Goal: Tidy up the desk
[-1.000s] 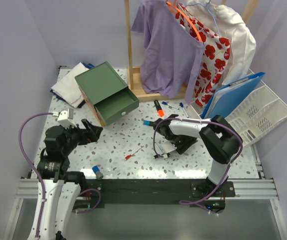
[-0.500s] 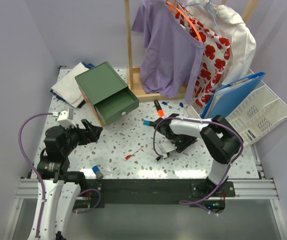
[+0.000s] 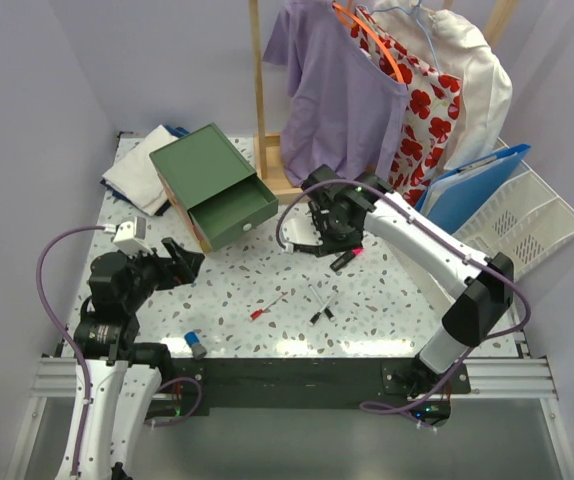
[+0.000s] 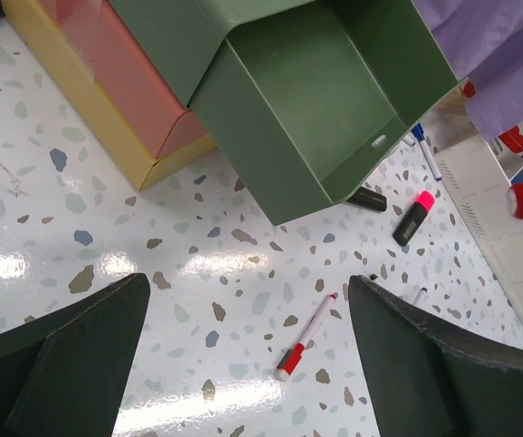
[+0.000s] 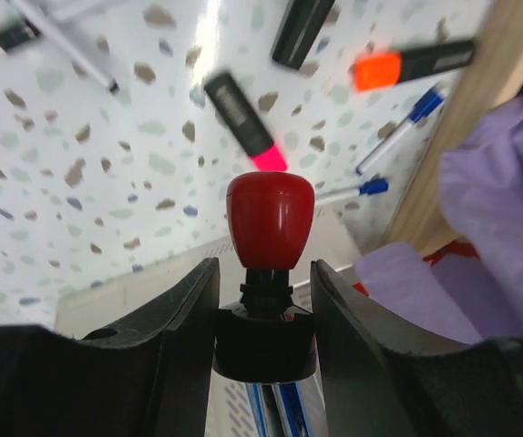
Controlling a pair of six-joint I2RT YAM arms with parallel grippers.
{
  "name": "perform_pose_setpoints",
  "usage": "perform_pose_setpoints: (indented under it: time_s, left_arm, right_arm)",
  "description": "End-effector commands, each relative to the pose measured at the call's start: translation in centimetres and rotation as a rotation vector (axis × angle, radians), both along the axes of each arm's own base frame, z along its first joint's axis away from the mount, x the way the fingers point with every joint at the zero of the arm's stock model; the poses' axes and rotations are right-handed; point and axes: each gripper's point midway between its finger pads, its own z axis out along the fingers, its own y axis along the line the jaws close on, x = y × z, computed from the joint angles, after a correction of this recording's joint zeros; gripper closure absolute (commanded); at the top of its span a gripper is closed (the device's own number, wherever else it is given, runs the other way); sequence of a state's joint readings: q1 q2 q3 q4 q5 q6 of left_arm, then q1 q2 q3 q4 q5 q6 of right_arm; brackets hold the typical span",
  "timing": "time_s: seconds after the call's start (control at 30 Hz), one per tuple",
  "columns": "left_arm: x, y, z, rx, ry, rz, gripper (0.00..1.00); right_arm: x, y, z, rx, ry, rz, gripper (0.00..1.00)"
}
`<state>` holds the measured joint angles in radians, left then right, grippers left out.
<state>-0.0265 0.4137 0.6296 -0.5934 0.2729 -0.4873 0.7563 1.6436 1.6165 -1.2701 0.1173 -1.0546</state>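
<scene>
No word, brand or number can be read anywhere. The pink-tipped highlighter [image 5: 240,109] on the counter [image 5: 61,182] and the red-topped marker [image 5: 270,208] may bear print, but blur hides it.

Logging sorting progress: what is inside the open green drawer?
The green drawer looks empty: only bare green floor and walls show. Its rear end, tucked under the green box, is covered.

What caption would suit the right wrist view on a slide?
Right gripper clamps a red-capped item above the desk, markers lying beneath.
</scene>
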Motion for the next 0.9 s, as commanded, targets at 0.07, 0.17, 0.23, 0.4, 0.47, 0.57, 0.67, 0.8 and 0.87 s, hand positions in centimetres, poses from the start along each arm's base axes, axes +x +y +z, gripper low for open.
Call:
perform_pose_setpoints:
  time_s: [0.07,0.17,0.23,0.4,0.47,0.57,0.67,0.8,0.87]
  left_arm:
    - [0.3,0.6,0.7,-0.008,-0.024,0.044,0.05]
    - [0.2,0.8,0.7,-0.011,-0.02,0.058,0.05]
    - [0.1,0.8,0.8,-0.014,-0.02,0.066,0.05]
    - [-0.3,0.8,0.8,-0.035,-0.008,0.077,0.05]
    - [-0.5,0.7,0.6,-0.045,0.006,0.074,0.04]
    - [-0.9,0.4,0.2,-0.071,0.033,0.075,0.04]
    - [-1.1,-0.1,-0.5,-0.106,0.085,0.066,0.04]
    - [-1.5,-0.5,-1.0,-0.136,0.134,0.057,0.03]
    - [-1.7,-0.6,-1.1,-0.149,0.143,0.06,0.03]
  right_arm:
    - [-0.3,8.6,8.4,0.477,0.05,0.006,0.96]
    - [-0.2,12.8,11.5,0.653,0.09,0.057,0.96]
    - [-0.4,15.0,13.7,0.746,0.106,0.092,0.96]
    - [0.6,21.0,13.7,0.85,0.139,0.177,0.93]
    - [1.1,22.7,14.1,0.881,0.122,0.207,0.91]
    - [2.1,24.6,13.4,0.909,0.122,0.229,0.88]
    - [3.1,25.9,12.7,0.933,0.115,0.225,0.81]
    - [3.7,26.8,12.2,0.95,0.12,0.215,0.59]
    - [4.0,27.1,11.9,0.952,0.121,0.206,0.49]
